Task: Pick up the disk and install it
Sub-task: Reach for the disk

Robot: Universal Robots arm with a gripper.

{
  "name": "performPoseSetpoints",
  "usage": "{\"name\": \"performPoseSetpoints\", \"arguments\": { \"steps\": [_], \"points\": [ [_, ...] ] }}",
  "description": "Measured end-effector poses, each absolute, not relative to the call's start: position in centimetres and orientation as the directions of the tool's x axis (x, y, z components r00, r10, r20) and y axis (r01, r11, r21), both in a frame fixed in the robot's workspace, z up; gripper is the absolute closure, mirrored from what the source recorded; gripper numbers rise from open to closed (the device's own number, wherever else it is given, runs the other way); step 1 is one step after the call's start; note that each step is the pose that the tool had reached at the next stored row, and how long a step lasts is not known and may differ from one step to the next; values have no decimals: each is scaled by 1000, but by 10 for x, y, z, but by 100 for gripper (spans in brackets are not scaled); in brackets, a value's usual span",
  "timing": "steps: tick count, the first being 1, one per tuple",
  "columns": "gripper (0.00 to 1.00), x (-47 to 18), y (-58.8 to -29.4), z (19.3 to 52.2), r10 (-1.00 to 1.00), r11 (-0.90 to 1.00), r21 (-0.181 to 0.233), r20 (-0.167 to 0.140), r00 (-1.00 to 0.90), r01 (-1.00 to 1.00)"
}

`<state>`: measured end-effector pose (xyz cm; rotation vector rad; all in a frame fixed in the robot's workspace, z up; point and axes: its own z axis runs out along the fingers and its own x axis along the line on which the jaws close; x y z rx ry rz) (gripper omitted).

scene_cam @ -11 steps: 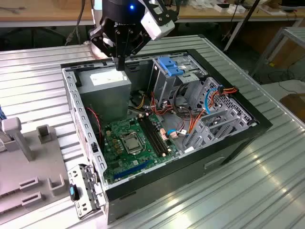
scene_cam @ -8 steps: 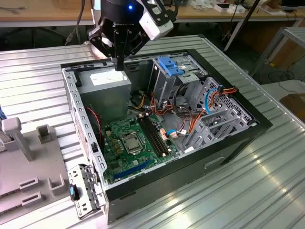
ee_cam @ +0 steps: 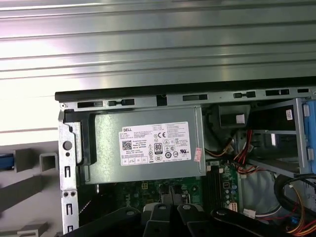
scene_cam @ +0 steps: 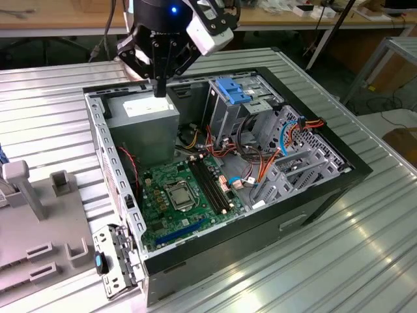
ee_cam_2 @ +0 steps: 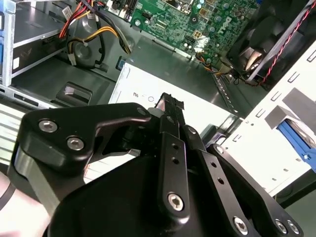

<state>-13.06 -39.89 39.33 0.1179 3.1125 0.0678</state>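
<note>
Nearest the camera, the ribbed metal bench (scene_cam: 365, 261) is carrying an open tower PC case (scene_cam: 273, 235) lying on its side; off to the exterior view's left, a grey fixture (scene_cam: 39, 222) with posts and slots is sitting on the bench just beside the case's rear panel; the disk (ee_cam_2: 298, 143) is peeking in as a blue frame edge past that rear panel in the second wrist view, well apart from the pincer (scene_cam: 159, 88), and I can't tell how it's seated; further in, the green motherboard (scene_cam: 176, 195) is lying flat on the case floor, with red and orange cables (scene_cam: 260, 166) trailing across toward the exterior view's right; behind those, the grey drive cage (scene_cam: 228, 120) is standing with a blue bracket (scene_cam: 233, 90) on top; in the back corner the grey power supply (ee_cam: 143, 145) is sitting with its white label up, and the pincer is hanging right over that label, fingers (ee_cam_2: 170, 148) pressed together tip to tip; way back, a wooden worktop (scene_cam: 52, 23) is running across the room.
</note>
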Motion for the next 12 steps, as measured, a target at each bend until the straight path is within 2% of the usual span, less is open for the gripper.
{"name": "performPoseSetpoints", "arguments": {
  "steps": [12],
  "points": [
    [89, -139, -399, 393, 76, 996, 44, -24, -997, 75]
  ]
}}
